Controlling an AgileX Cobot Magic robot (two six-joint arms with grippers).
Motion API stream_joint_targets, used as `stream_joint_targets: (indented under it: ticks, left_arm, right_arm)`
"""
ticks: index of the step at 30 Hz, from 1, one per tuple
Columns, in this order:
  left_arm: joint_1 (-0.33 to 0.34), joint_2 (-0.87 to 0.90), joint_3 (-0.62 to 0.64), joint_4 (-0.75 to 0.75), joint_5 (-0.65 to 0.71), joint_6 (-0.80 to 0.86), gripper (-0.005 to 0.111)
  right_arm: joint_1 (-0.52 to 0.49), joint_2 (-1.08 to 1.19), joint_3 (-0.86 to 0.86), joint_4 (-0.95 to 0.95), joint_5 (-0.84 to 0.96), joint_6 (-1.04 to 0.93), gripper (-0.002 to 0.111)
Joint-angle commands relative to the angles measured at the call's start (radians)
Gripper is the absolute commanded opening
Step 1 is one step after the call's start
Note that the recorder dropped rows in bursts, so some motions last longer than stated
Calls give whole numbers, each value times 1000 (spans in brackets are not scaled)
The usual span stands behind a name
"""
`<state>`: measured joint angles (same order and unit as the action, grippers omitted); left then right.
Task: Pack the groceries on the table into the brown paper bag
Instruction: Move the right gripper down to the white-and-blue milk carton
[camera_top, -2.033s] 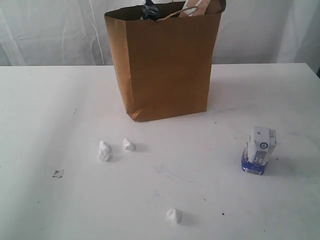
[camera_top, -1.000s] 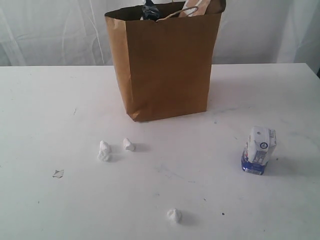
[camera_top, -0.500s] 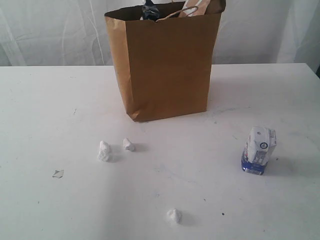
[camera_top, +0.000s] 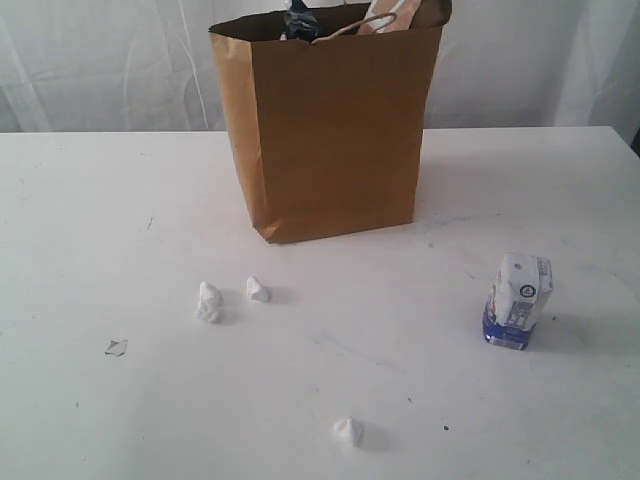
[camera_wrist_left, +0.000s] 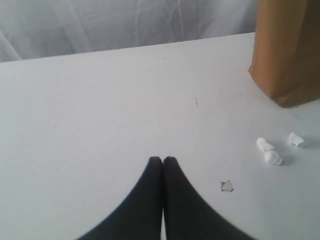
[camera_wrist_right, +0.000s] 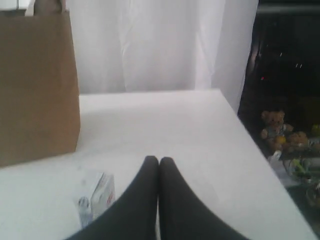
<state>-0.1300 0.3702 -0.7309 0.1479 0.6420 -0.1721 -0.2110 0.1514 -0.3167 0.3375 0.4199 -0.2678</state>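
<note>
The brown paper bag (camera_top: 330, 130) stands upright at the back middle of the white table (camera_top: 100, 200), with packed groceries poking out of its top. A small white-blue carton (camera_top: 517, 300) stands alone on the table at the right. In the left wrist view my left gripper (camera_wrist_left: 162, 159) is shut and empty above bare table, with the bag's corner (camera_wrist_left: 287, 50) off to one side. In the right wrist view my right gripper (camera_wrist_right: 159, 160) is shut and empty, the carton (camera_wrist_right: 96, 197) just beside its fingers and the bag (camera_wrist_right: 37, 85) further off. Neither gripper shows in the exterior view.
Three small white crumpled lumps lie in front of the bag: two together (camera_top: 208, 303) (camera_top: 258, 290) and one nearer the front edge (camera_top: 348, 431). A tiny clear scrap (camera_top: 116, 347) lies at the left. White curtains hang behind; the table's right edge (camera_wrist_right: 250, 135) drops off beside dark shelving.
</note>
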Motion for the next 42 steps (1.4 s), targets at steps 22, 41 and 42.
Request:
stream_joint_targets:
  ticks: [22,41,42]
  left_arm:
    - [1,-287,590,182,-274,-213,0]
    - [1,-287,592,163,-280,-225,0]
    - [1,-287,592,163,-280,-225,0]
  right_arm:
    - [2,699,-289,-337,-435,77,0]
    - [68,1031,-621,117,451,-226,8]
    - [85,1036,-621,131,450,-258,12]
